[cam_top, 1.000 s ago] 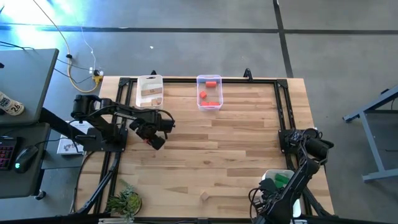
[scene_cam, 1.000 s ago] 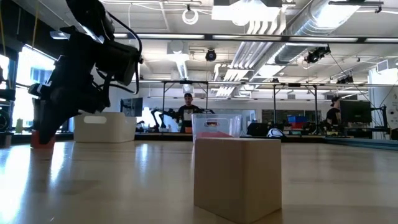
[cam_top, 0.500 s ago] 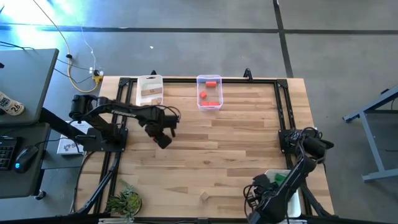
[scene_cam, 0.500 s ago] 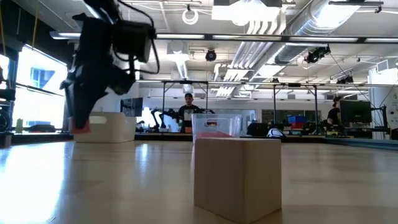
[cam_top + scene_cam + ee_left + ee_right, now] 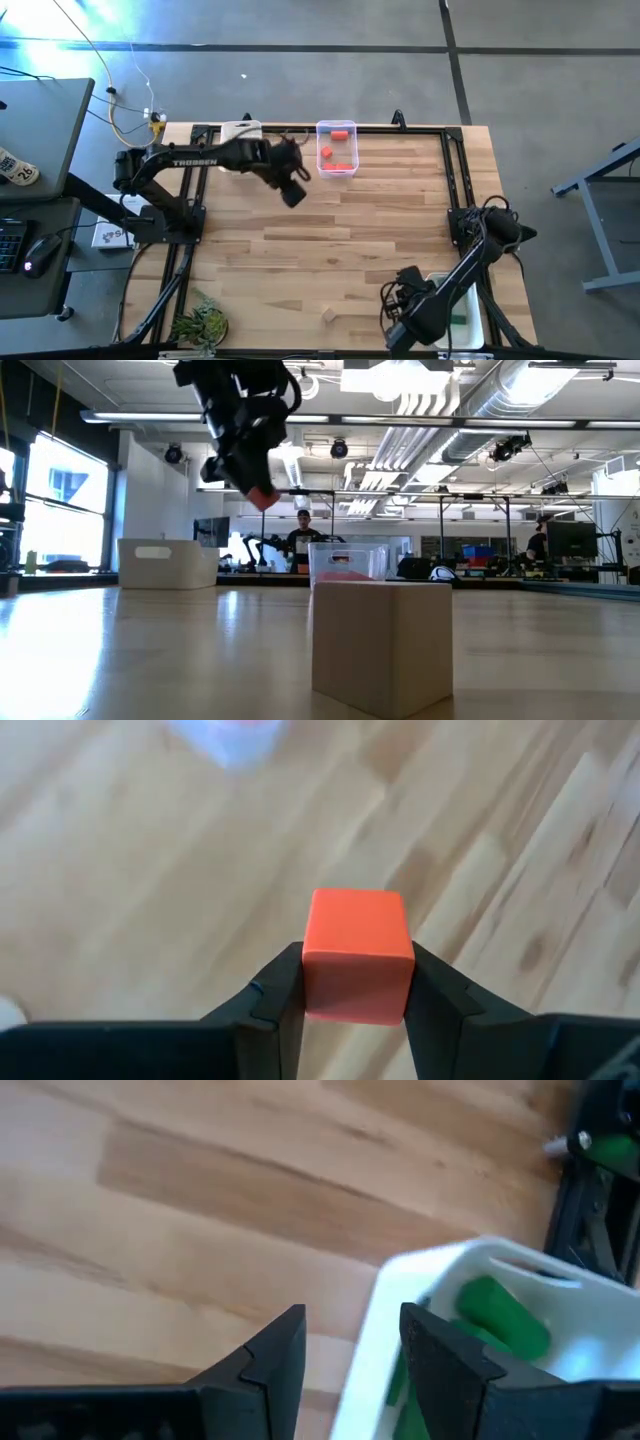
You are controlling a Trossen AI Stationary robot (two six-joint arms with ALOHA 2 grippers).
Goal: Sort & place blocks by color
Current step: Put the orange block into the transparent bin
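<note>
A red cube [image 5: 358, 954] was seen clamped between the fingers of the left claw [image 5: 357, 982], held clear above the wooden tabletop [image 5: 380, 220]. From above, the left claw [image 5: 292, 190] was placed near the far edge, between a white bin [image 5: 240, 133] and a clear bin [image 5: 336, 160], just short of the clear one. The word "TROSSEN" could be read in white on the left arm [image 5: 195, 162]. Red blocks [image 5: 340, 150] were lying in and against the clear bin. In the low view, the cube [image 5: 262, 495] was held high in the air, and a pale wooden block [image 5: 381, 644] was standing on the tabletop close to the camera.

The right claw [image 5: 345, 1348] was held over the near right corner, its fingers apart and empty, at the rim of another white bin [image 5: 400, 1310] in which green blocks [image 5: 502, 1318] were lying.
</note>
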